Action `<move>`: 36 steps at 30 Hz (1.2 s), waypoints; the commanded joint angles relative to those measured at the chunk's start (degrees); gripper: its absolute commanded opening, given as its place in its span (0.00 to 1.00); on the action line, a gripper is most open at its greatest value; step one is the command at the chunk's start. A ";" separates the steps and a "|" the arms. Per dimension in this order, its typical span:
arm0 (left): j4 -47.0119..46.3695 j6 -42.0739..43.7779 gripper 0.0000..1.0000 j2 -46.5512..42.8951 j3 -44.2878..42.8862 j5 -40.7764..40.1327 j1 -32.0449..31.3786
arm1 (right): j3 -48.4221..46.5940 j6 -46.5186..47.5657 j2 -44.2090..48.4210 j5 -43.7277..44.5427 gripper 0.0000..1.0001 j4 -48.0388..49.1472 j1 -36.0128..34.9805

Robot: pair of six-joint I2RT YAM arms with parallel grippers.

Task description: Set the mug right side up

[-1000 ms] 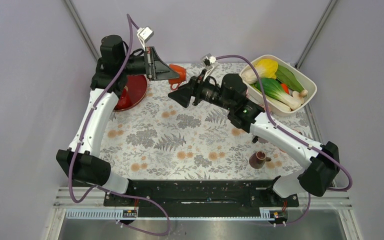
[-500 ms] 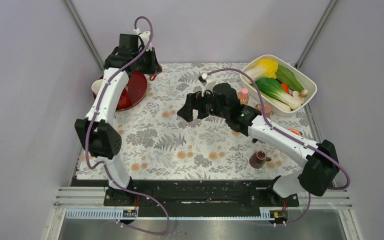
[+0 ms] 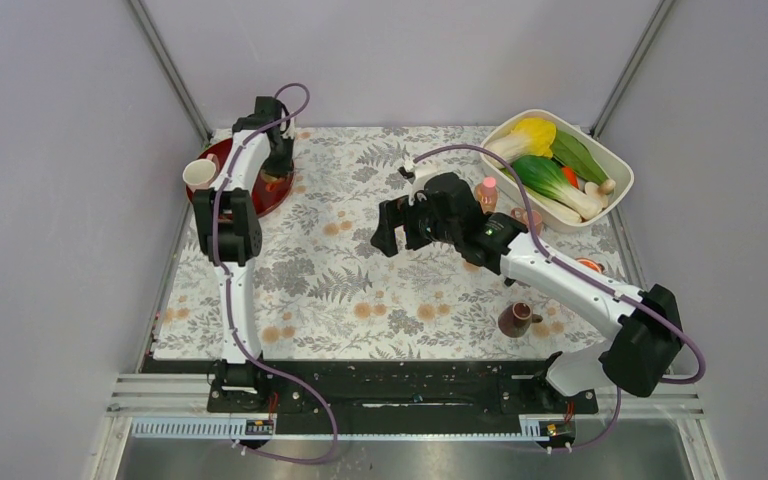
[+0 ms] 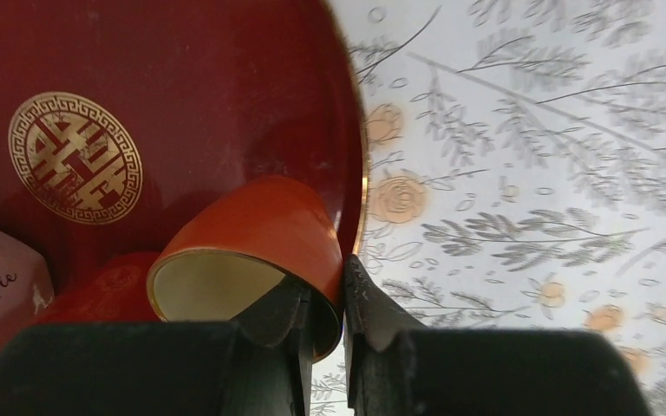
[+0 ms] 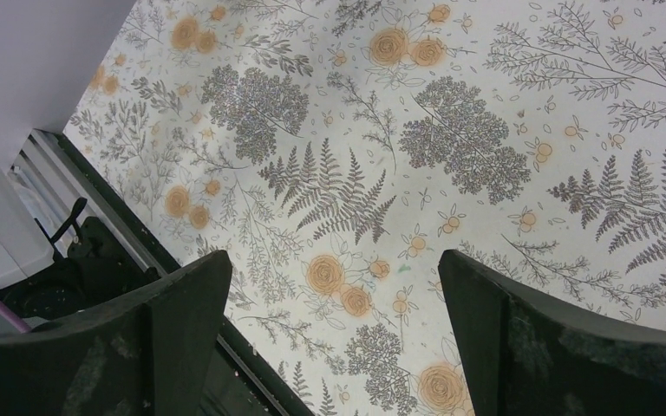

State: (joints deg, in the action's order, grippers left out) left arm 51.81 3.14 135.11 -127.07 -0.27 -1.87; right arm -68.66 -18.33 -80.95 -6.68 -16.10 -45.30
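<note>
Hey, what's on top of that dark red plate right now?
A red cup tilted over the dark red plate, its rim pinched by the left gripper, and the pale pink mug at its edge. From above, the left arm covers much of it.

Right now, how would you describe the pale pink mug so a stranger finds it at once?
Find the dark red tray at the far left of the table. The mug sits at its left edge, whitish inside showing. It is pale pink; the red mug beside it is glossy.
</note>
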 commanded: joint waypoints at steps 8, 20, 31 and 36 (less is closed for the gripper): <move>1.49 -0.36 0.01 4.38 -4.66 -2.11 1.86 | 0.30 0.94 2.18 1.48 1.00 -2.60 -0.23; 2.25 0.38 0.41 3.94 -4.73 -1.20 3.72 | -1.97 2.97 2.61 5.33 0.99 -6.53 -0.23; 0.62 2.33 0.62 -6.53 -1.44 9.88 3.85 | -2.73 9.80 6.45 30.31 1.00 -19.05 2.03; -1.55 2.31 0.65 -15.31 5.22 19.47 3.76 | 2.08 -1.65 9.99 35.80 0.99 -25.49 11.08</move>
State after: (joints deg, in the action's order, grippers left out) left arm 53.63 4.69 130.41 -125.36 9.30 2.15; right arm -68.95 -11.64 -74.96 18.33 -34.81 -40.86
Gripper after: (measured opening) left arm 0.647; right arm 0.993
